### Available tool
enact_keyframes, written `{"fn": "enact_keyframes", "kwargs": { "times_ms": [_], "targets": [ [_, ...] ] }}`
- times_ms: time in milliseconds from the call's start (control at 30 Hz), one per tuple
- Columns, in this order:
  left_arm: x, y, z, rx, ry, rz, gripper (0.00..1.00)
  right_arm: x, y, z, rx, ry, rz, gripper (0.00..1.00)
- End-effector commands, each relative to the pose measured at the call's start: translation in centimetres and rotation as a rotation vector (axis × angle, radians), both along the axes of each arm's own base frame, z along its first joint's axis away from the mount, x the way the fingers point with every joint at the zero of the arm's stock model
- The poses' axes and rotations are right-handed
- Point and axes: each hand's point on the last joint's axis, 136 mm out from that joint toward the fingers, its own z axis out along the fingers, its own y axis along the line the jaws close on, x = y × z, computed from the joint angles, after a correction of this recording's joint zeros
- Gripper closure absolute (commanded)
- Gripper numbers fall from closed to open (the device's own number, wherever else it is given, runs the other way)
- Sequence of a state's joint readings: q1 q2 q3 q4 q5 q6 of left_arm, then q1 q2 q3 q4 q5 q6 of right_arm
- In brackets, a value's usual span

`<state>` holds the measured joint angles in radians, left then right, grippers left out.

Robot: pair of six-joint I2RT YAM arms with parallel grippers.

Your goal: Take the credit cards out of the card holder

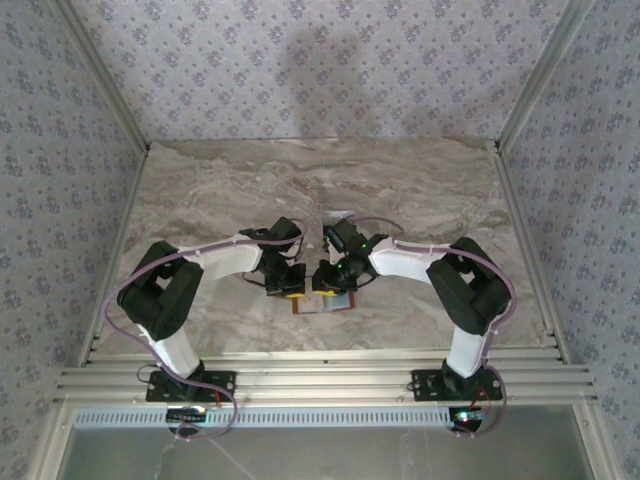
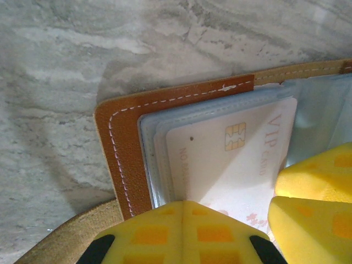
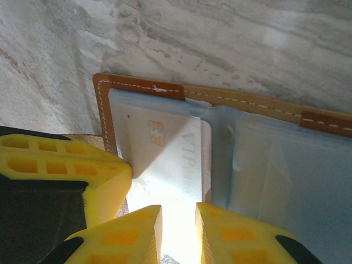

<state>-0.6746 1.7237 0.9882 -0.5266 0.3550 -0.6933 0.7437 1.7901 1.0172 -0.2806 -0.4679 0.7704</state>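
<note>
With the left gripper (image 2: 184, 234) shut on top of the card holder (image 2: 124, 165) and the right gripper (image 3: 179, 223) narrowly parted over the white card (image 2: 231, 159), a shallow bite could slip off its slick edge.

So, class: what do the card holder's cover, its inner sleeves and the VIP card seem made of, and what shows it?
Card holder cover: brown leather or imitation; grained, matte, white stitching. Inner sleeves: probably soft clear bluish plastic; the card shows through. VIP card: likely stiff white plastic; slight sheen, gold chip.
</note>
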Motion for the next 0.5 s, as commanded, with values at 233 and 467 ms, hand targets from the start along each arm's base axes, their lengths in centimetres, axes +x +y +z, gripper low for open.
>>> {"fn": "enact_keyframes", "kwargs": {
  "times_ms": [233, 467],
  "targets": [
    [-1.0, 1.2, -0.7, 0.051, 0.03, 0.01, 0.95, -0.2, -2.0, -1.5, -0.101, -0.002, -0.007, 0.76],
    [-1.0, 1.2, -0.5, 0.054, 0.029, 0.01, 0.94, -0.2, -2.3, -1.5, -0.123, -0.011, -0.004, 0.77]
  ]
}}
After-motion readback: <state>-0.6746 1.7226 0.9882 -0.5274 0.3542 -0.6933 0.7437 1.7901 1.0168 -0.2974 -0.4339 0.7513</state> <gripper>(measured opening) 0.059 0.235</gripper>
